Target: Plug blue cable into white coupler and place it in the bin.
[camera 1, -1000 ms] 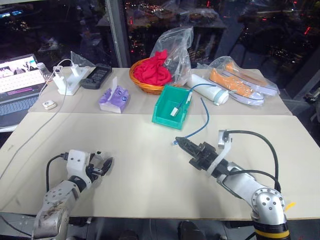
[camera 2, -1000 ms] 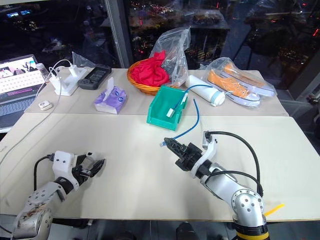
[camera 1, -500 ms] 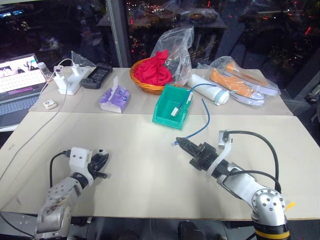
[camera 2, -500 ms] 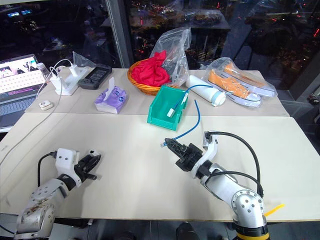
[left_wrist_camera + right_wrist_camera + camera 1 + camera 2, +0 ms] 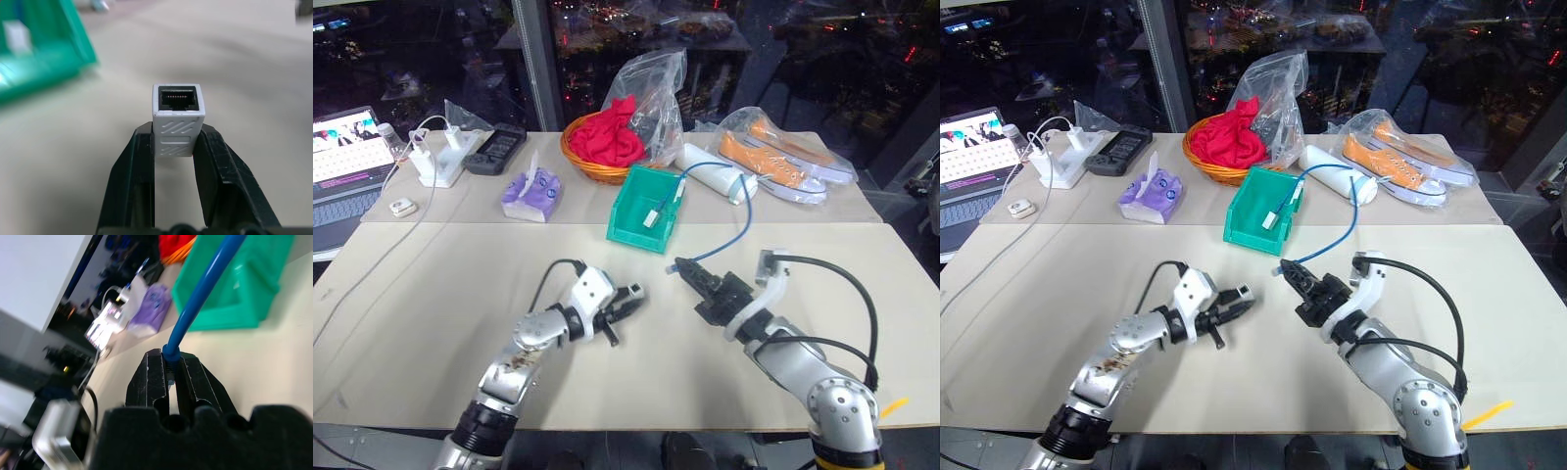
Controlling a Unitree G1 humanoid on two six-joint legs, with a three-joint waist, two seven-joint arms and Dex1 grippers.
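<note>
left gripper (image 5: 177, 147) pinches white coupler (image 5: 176, 119); right gripper (image 5: 169, 367) apparently clamps blue cable (image 5: 203, 296).

On my feed, a wicker basket (image 5: 597, 166) of red cloth (image 5: 607, 137), a purple tissue pack (image 5: 530, 193), bagged orange shoes (image 5: 773, 162), a white tube (image 5: 713, 181) and a laptop (image 5: 342, 162) sit along the far tabletop (image 5: 460, 284).

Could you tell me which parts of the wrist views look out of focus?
Left wrist view: the white coupler is sharp, the bin behind it blurred. Right wrist view: the blue cable and right pincer are fairly sharp, the background smeared.
</note>
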